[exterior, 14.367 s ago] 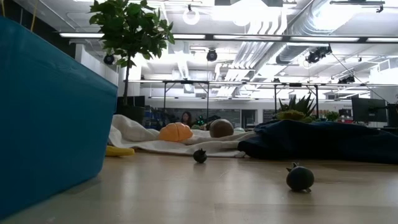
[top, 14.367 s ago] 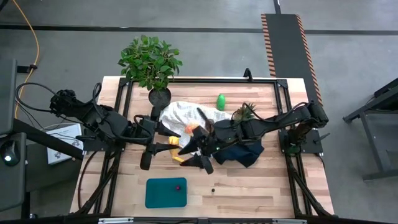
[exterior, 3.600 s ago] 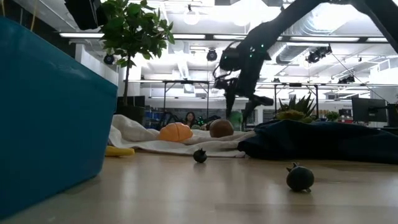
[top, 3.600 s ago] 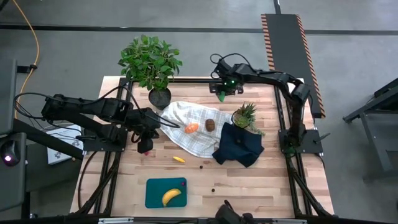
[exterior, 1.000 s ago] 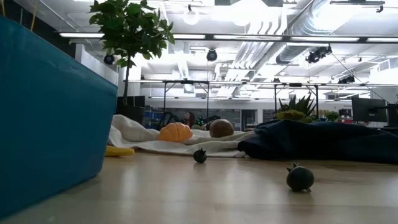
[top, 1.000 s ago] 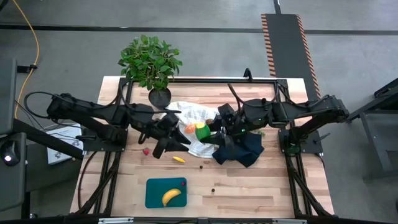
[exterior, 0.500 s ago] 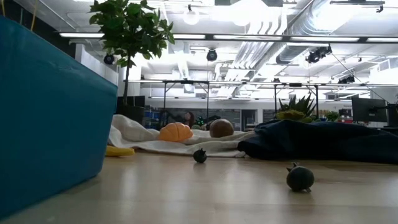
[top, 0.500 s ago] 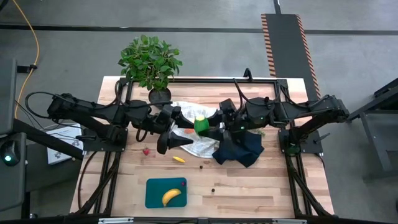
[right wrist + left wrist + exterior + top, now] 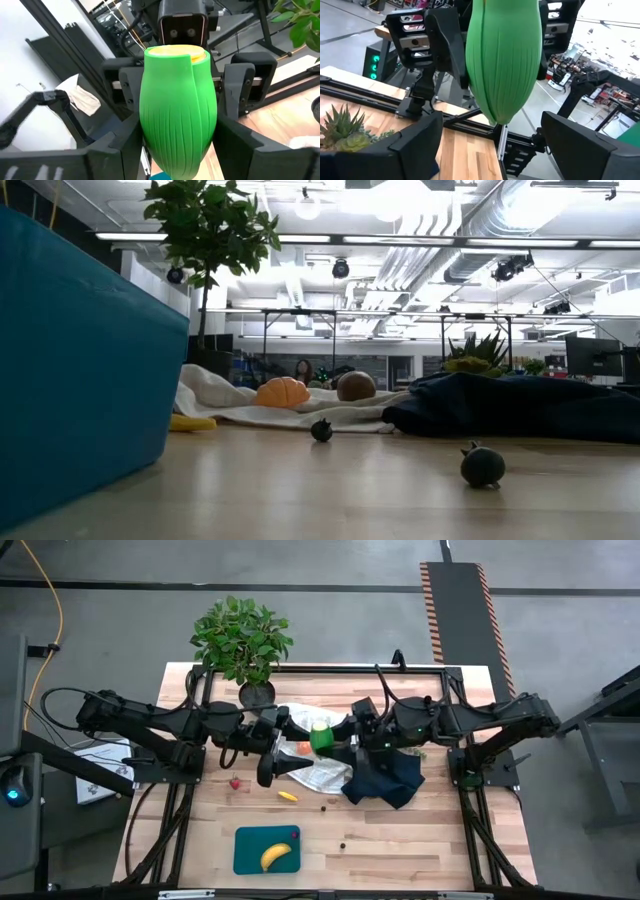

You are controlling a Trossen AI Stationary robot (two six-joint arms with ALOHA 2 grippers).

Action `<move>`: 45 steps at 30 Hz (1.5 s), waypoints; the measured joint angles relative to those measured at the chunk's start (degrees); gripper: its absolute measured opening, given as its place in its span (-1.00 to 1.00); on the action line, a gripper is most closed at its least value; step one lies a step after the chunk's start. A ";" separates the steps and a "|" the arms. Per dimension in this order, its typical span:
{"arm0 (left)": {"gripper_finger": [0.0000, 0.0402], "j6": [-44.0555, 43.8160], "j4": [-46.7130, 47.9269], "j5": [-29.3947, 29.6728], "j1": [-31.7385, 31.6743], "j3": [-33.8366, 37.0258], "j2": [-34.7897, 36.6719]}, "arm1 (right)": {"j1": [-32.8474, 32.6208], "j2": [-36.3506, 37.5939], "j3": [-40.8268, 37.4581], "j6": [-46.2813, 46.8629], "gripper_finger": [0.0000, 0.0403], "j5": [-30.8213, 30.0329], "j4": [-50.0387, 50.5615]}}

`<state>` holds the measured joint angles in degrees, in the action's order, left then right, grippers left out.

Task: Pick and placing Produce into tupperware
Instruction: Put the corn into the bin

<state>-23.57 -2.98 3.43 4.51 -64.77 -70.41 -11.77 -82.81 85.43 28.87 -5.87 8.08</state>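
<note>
Ribbed glossy green pear-shaped piece clamped by right gripper

A pale wooden plank table carries it all. Lying on it: a teal rectangular plastic container, a rumpled white checked cloth, a crumpled dark navy cloth, a potted leafy plant, a small yellow piece, a tiny red piece, two dark little balls.
</note>
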 joint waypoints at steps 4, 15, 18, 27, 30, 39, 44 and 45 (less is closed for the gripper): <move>0.61 0.00 -0.25 0.27 0.00 0.00 0.00 | -0.02 -0.06 0.00 -0.47 -0.10 0.00 0.21; 0.61 1.31 -0.46 2.50 0.00 0.00 0.00 | -0.64 -0.64 0.00 -0.33 -0.10 0.04 3.60; 0.61 1.49 -0.41 2.50 -0.03 0.00 0.02 | -0.68 -0.91 0.00 0.63 -0.10 0.10 4.03; 0.61 2.60 -1.54 1.94 0.06 0.04 0.01 | -0.70 -1.97 0.17 0.86 -0.10 0.53 3.71; 0.61 2.42 -3.59 1.68 0.03 0.00 -0.01 | -0.68 -2.28 0.19 0.85 -0.10 0.36 4.66; 0.61 2.38 -4.59 -0.01 0.00 -0.07 0.48 | -0.68 -2.49 0.02 0.68 -0.10 0.34 4.53; 0.61 2.35 -4.32 -0.12 -0.03 -0.07 0.41 | -0.66 -2.44 0.00 0.47 -0.10 0.33 4.04; 0.61 2.34 -4.31 -0.12 -0.04 -0.07 0.42 | -0.66 -2.44 0.00 0.21 -0.10 0.34 3.95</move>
<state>-21.23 -7.29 3.31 4.47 -64.84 -70.00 -12.43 -85.25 85.43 29.09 -5.52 12.04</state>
